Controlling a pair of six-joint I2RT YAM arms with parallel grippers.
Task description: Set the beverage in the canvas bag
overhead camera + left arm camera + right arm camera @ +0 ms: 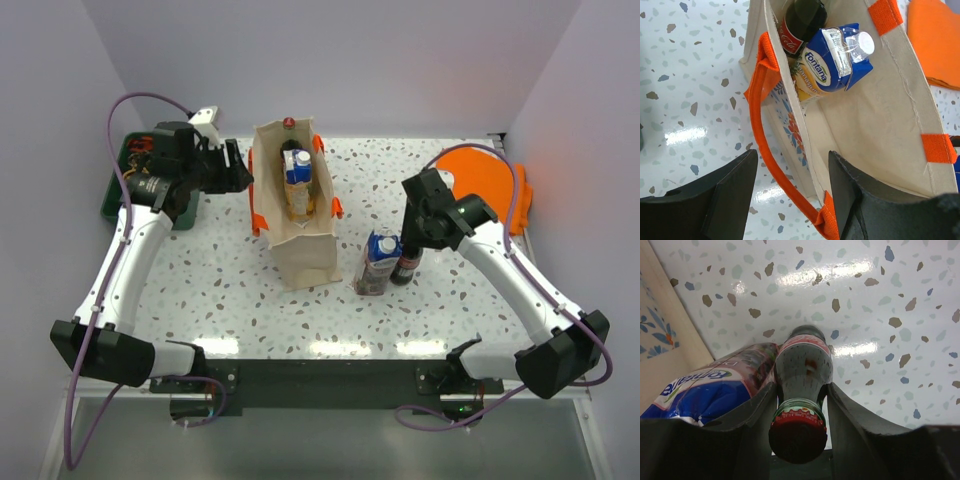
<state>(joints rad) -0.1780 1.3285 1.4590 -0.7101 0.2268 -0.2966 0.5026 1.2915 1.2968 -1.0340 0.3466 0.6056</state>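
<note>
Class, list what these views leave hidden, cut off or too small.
Top view: contents of the green tray, small and partly under the left arm.
Left wrist view: floor of the beige canvas bag, covered by the blue carton and the dark cola bottle inside.
Right wrist view: whether the right gripper presses the dark cola bottle on the table, too close and blurred.

The canvas bag (305,255), a tall beige tote with orange handles, stood upright with its mouth open. Inside it, a tilted blue Fontana carton (835,60) leaned against a dark red-labelled bottle (800,25). Just right of the bag, a second blue carton (377,262) and a dark cola bottle (407,266) stood upright, touching.
</note>
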